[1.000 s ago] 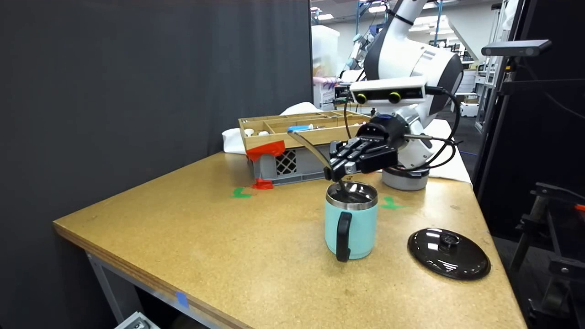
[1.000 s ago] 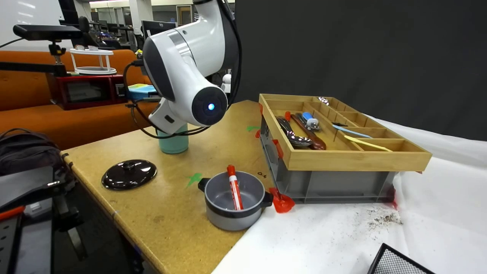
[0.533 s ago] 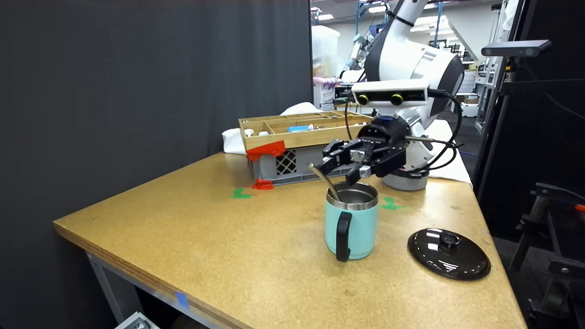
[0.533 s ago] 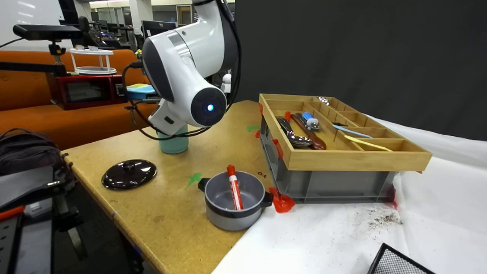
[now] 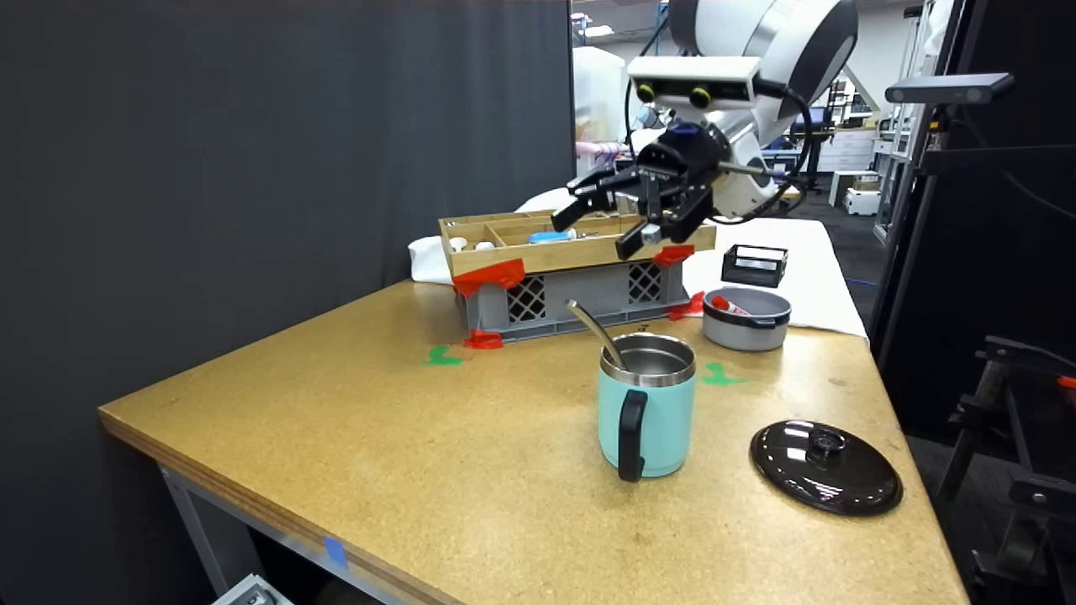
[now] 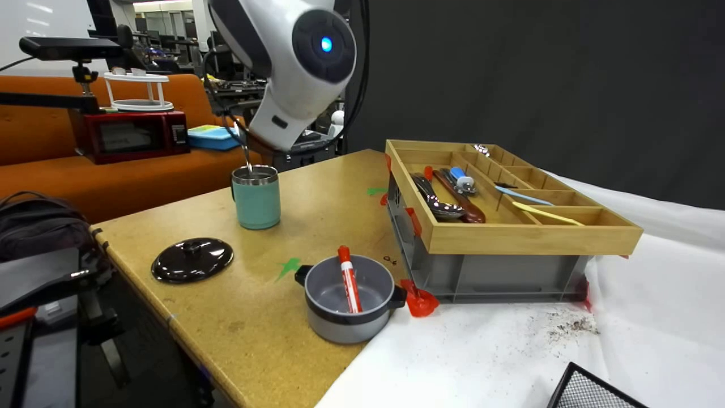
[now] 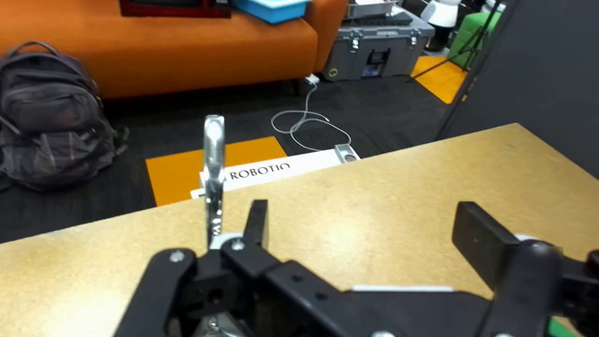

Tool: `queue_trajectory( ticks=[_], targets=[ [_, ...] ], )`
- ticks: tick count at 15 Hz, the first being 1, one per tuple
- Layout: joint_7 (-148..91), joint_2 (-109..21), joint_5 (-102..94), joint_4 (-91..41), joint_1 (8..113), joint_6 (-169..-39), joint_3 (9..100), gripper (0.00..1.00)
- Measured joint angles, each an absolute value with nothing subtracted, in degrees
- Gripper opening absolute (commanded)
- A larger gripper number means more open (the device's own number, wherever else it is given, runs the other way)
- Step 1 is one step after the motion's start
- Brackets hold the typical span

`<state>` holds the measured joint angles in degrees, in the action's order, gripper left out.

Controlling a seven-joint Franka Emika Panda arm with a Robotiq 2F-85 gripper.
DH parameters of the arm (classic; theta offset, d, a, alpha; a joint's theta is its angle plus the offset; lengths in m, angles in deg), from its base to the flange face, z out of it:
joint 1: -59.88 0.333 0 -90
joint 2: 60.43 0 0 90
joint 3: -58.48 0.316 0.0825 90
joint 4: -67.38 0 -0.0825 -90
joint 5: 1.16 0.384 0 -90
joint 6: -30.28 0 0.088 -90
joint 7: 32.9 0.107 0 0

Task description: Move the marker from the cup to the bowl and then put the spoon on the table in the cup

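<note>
Spoon (image 5: 598,331) leans in cup (image 5: 668,428), marker (image 5: 729,306) in bowl (image 5: 736,336); pincer (image 5: 594,234) hangs higher, jaws apart.

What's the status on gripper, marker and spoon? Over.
Gripper open, holding nothing, clear of cup. Marker in bowl. Spoon tilted in cup, one end sticking out. Black lid near cup, not between cup and bowl.

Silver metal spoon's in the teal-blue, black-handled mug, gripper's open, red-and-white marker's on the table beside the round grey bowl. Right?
One slip: the red-and-white marker is inside the round grey bowl, not beside it, as both exterior views show. The rest holds.
</note>
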<state>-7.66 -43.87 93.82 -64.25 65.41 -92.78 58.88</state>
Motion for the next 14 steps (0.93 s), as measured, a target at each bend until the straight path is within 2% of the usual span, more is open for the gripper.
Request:
queue_trajectory(
  ticks=[7, 14],
  targets=[
    [14.83, -57.83, 74.97, -65.65, 67.85, -112.27, 61.37, 1.0],
    [41.6, -59.72, 46.04, -66.6, 68.08, -109.91, 62.81, 1.0]
  ],
)
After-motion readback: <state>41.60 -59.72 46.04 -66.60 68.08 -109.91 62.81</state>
